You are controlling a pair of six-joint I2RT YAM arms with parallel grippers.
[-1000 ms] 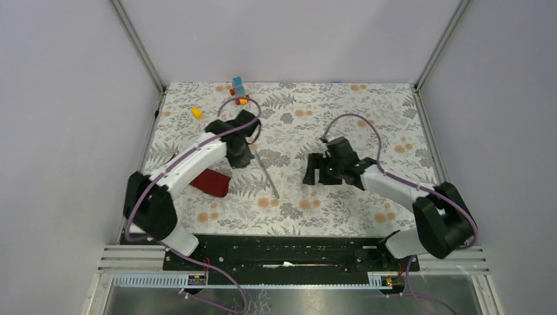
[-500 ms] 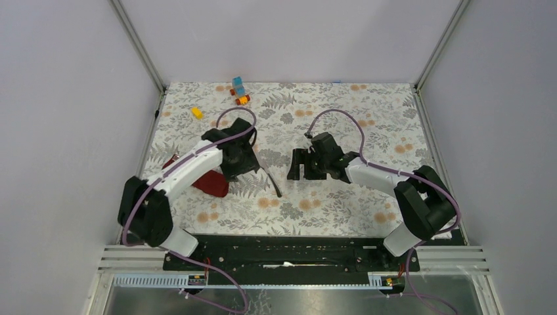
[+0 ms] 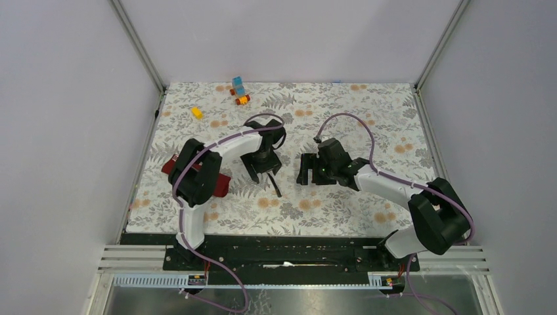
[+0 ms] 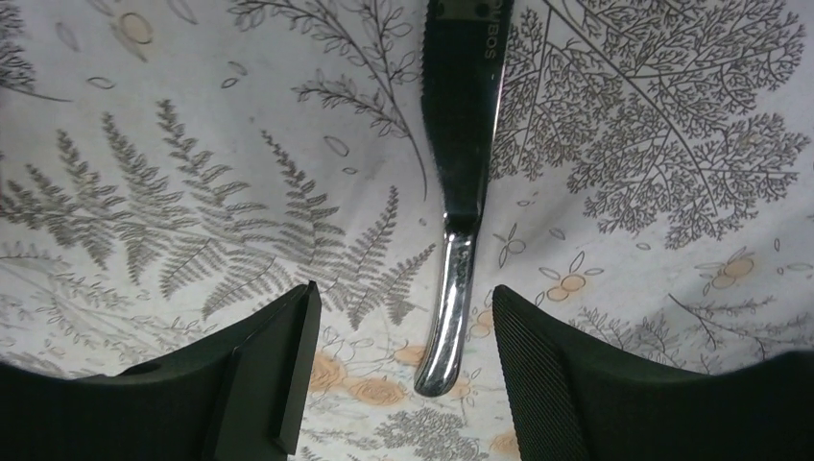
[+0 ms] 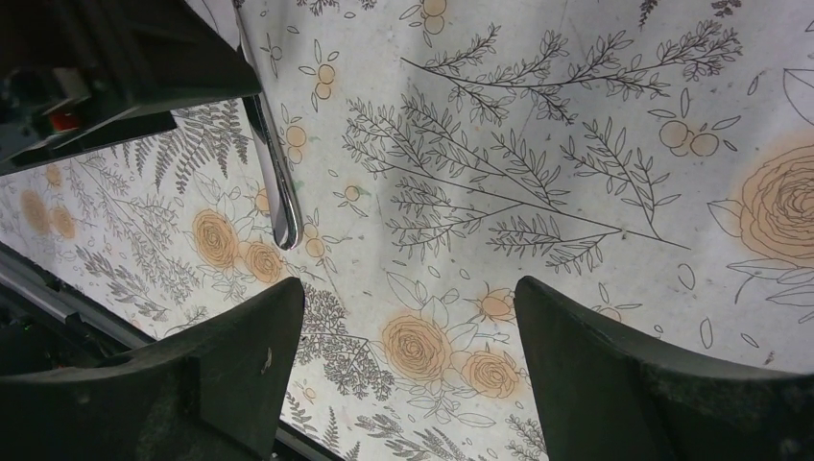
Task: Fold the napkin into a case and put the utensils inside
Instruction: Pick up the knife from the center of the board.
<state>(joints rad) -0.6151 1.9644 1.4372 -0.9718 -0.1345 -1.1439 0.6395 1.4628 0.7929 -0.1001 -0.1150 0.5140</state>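
On the floral table (image 3: 355, 210), mid-left, lies the knife (image 4: 459, 182), flat and free, nothing clamped on it. Left wrist view: its long axis runs straight away from the camera, rounded handle end nearest and sitting in the gap of the left gripper (image 4: 403, 312), serrated blade going off the top of the frame. Left fingers (image 4: 274, 375) are spread apart on either side of the handle, with no contact visible; the handle sits a bit closer to the finger on picture right. From above, the left gripper (image 3: 264, 174) is right over the knife (image 3: 276, 187), which pokes out toward the near edge. Right gripper (image 3: 305, 169) is also spread wide and empty, just beside it; in its own view the knife (image 5: 275, 182) is off to the upper left, outside the right gripper (image 5: 403, 312). So the left arm is nearer and already lined up; judging by this, closing across the handle is the likely next move, and the thin flat metal may slip. Dark red napkin (image 3: 222, 185) lies left of the knife, folded small, mostly hidden under the left arm; can't tell if the case is finished. Fork not found. Toy blocks (image 3: 238, 86) sit well apart at the far edge.
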